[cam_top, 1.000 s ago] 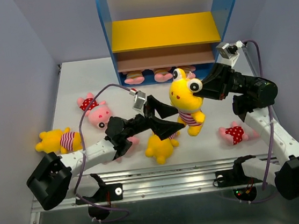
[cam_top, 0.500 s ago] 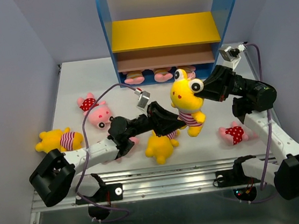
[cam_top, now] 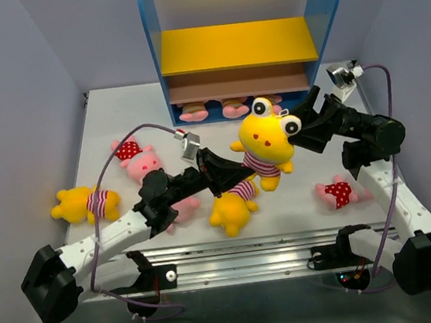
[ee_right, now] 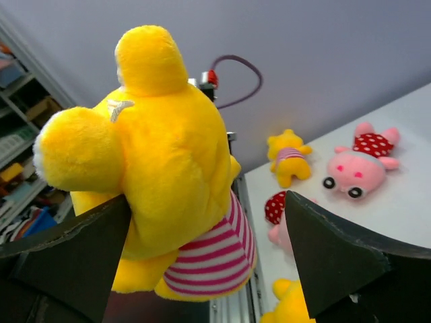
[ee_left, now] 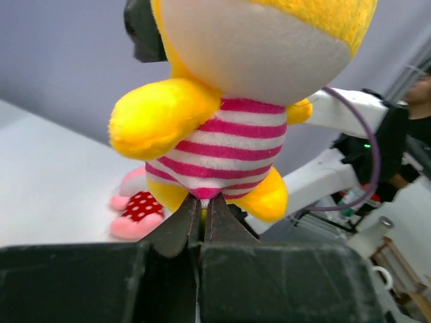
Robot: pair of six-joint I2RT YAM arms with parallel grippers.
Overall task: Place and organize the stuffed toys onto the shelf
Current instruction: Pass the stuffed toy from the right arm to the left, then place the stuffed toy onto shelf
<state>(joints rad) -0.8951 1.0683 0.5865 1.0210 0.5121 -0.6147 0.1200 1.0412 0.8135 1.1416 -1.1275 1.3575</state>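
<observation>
Two arms meet on one yellow bear (cam_top: 264, 144), which hangs in the air above the middle of the table (cam_top: 102, 120), in front of the shelf (cam_top: 237, 46) standing at the table's far edge. The left gripper (ee_left: 203, 205) is pinched tight on the bottom hem of the bear's striped shirt, between its legs. The right gripper (ee_right: 207, 202) is spread wide, a jaw on either side of the bear's head without pressing it (so the weight looks to rest on the left arm alone). I read this as a handover, with the bear passing to the left arm for placing. Three pairs of pink feet (cam_top: 225, 111) show on the shelf's blue base, and the yellow board is bare. Five more toys lie on the table: a dotted pig (cam_top: 139, 162) toward the left edge, a second bear (cam_top: 84, 204) nearer the near left corner, a pink toy (cam_top: 183, 208) half hidden under the left arm, a third bear (cam_top: 231, 213) by the near edge, and another pig (cam_top: 336, 192) toward the right edge. Next, the right arm should back clear of the head, then the left should carry the bear to a free board. The hold is only a thin fold of cloth under a heavy head, so the bear may swing or slip; a slow carry seems wise.
</observation>
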